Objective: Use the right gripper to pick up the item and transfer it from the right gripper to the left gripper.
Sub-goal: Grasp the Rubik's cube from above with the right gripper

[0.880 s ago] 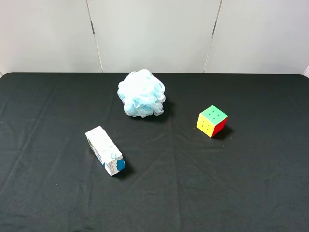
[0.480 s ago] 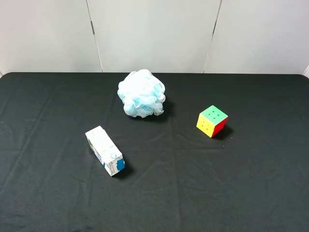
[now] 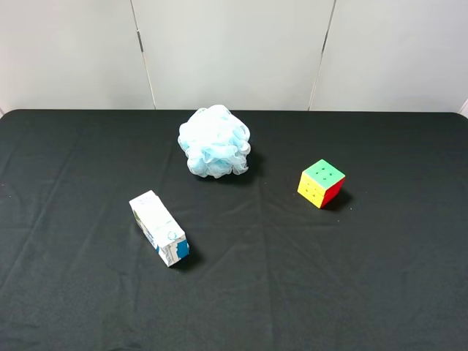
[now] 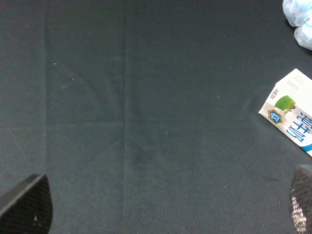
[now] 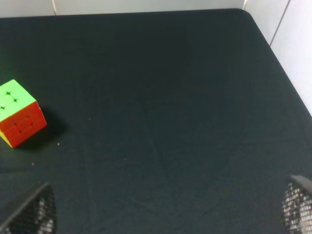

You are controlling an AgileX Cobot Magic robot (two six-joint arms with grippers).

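Exterior high view shows no arm over the work surface; both grippers appear only in the wrist views.

Left gripper (image 4: pixel 163 204): two mesh-textured fingertips (image 4: pixel 24 207) sit at opposite corners of the left wrist view. The jaws are wide apart, with nothing between them.

Right gripper (image 5: pixel 164 207): same condition, spread wide and empty. The spread reads as a ready posture. The right gripper could come down over its target without opening first, and the left is set to receive.

Nearest on the cloth, left of centre, is a white-and-blue carton (image 3: pixel 159 228) lying on its long side. It is not a task object.

Further back, right of centre, is the puzzle cube (image 3: pixel 321 183). It rests flat with the green face up and the yellow and red faces toward the near side, one vertical edge turned forward. It stands well apart from the other two objects, so the fingers have room on every side. In the right wrist view it sits at the picture's edge, off the gripper's line, so pick-up has not begun.

Furthest, near centre, is a pale blue mesh bath puff (image 3: pixel 214 141).

Surface: a matt black cloth (image 3: pixel 365 292) with shallow creases covers the table. Behind it is a plain white panelled wall (image 3: pixel 234 51) with two thin seams.
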